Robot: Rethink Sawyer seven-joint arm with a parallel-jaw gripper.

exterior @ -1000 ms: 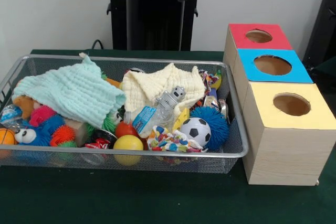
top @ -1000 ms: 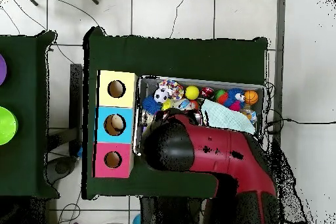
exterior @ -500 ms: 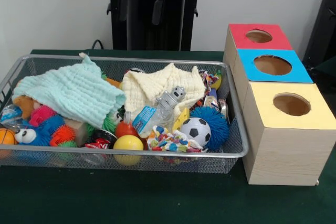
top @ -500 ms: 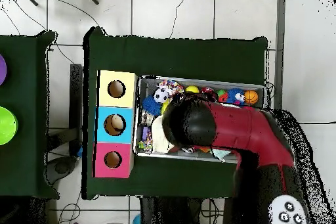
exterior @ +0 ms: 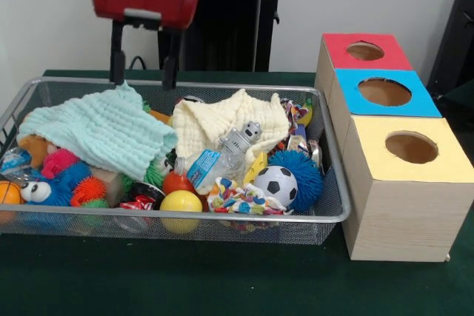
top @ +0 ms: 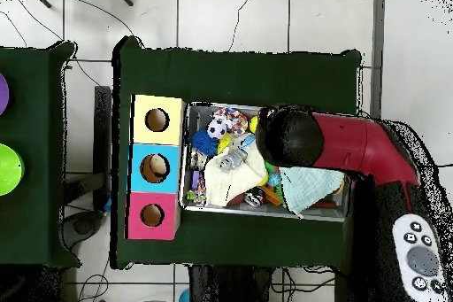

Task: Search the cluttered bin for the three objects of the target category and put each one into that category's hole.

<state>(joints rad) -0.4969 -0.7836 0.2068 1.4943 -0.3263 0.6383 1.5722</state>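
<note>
The pincer [exterior: 143, 72] hangs released, its two dark fingers [exterior: 117, 55] spread apart and empty, well above the near part of the wire bin [exterior: 222, 218], a little left of its middle. Behind the tips lies a mint green cloth [exterior: 100, 131], draped over the toys on the bin's left side. To its right a pale yellow cloth [exterior: 222, 123] is spread over the middle, with a small grey robot figure [exterior: 241, 138] lying on it. Nearer the front sit a yellow ball [exterior: 181, 202], a soccer ball [exterior: 275, 184] and a blue spiky ball [exterior: 304, 175] just behind it. On the green counter [exterior: 222, 286], right of the bin, stands a row of three wooden boxes, each with a round hole: red [exterior: 364, 50] farthest, blue [exterior: 384, 91] in the middle, yellow [exterior: 411, 147] nearest.
</note>
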